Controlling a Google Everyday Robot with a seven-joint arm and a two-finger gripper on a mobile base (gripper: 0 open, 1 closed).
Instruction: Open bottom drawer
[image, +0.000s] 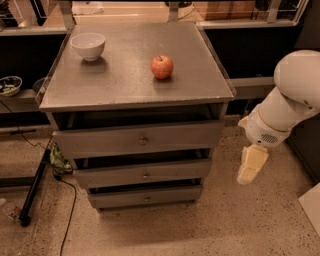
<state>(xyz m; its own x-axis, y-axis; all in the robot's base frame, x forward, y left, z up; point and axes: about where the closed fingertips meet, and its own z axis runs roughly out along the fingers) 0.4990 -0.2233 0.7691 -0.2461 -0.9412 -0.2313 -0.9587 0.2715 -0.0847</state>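
Camera view looks down on the bottom drawer (170, 195), the slimmest of three grey fronts, which lies off to the picture-left of the gripper (248, 173) and a little below it, well apart, with bare speckled floor (225, 225) between them. Its small round knob (147, 198) sits at the middle of the front, farther from the gripper than the drawer's near corner. The front's long axis runs level across the picture, so I judge that the pull must come outward, toward the camera, and the gripper first has to travel sideways and down to face that knob. The drawer looks shut or nearly so. The gripper hangs pointing downward from the single white arm, beside the cabinet's (125, 80) right flank and touching nothing; whether it is released or clenched I cannot tell, though nothing shows in its hold. Above the target, at about the gripper's own height, is the middle drawer (175, 172), and higher, the top drawer (180, 136). Farther up and away from the gripper, a red apple (162, 67) and a white bowl (88, 45) rest on the cabinet.
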